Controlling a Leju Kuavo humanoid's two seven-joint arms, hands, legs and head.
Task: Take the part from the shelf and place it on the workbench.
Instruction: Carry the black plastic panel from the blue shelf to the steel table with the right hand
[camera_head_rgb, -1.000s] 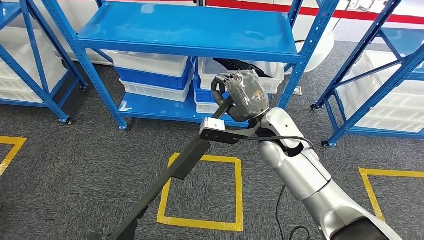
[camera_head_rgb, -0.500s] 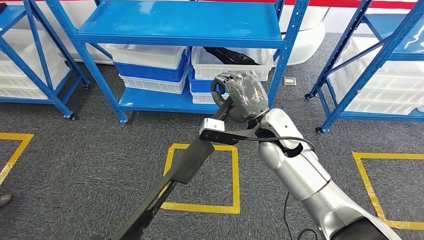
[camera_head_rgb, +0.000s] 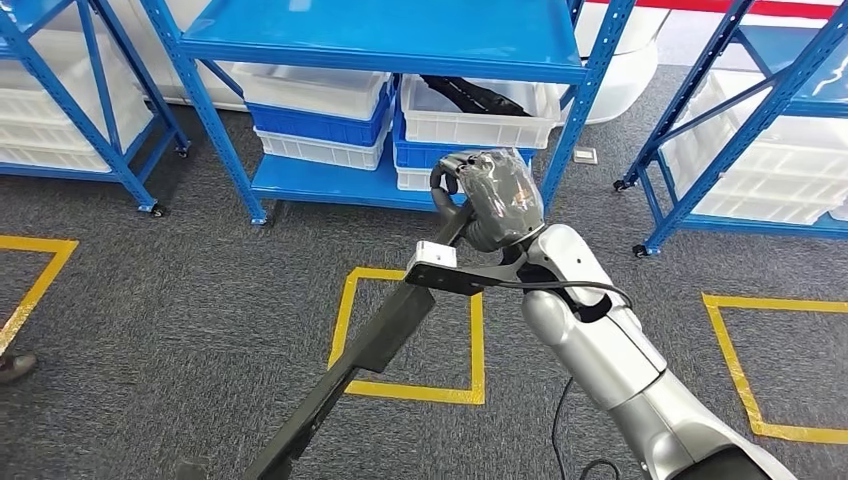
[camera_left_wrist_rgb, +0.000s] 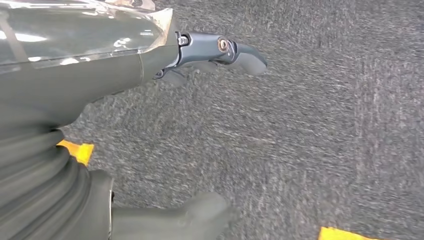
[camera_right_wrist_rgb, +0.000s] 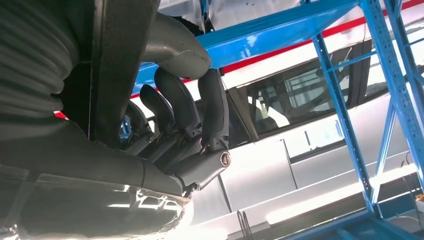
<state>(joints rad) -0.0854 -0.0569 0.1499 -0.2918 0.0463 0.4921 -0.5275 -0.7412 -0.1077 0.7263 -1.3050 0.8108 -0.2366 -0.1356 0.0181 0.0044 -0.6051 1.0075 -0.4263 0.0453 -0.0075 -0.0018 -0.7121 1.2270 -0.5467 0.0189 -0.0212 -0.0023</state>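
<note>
The part (camera_head_rgb: 370, 345) is a long black bar that slants from my right hand down toward the lower left, above the grey carpet. My right hand (camera_head_rgb: 495, 195) grips its upper end, in front of the blue shelf (camera_head_rgb: 380, 40). In the right wrist view the dark fingers (camera_right_wrist_rgb: 190, 110) wrap around the black part (camera_right_wrist_rgb: 120, 60). My left hand (camera_left_wrist_rgb: 100, 70) hangs over the carpet with its thumb and fingers apart and nothing in it.
A second black part (camera_head_rgb: 480, 95) lies in a white bin on the shelf's lower level, beside stacked white and blue bins (camera_head_rgb: 320, 110). Another blue rack (camera_head_rgb: 740, 120) stands at the right. Yellow tape squares (camera_head_rgb: 345, 310) mark the carpet. A person's shoe (camera_head_rgb: 15, 365) shows at the left edge.
The whole view has shifted: the shelf sits higher and farther off, so the camera moved. My right hand keeps its grip on the part. A shoe has come in at the left edge.
</note>
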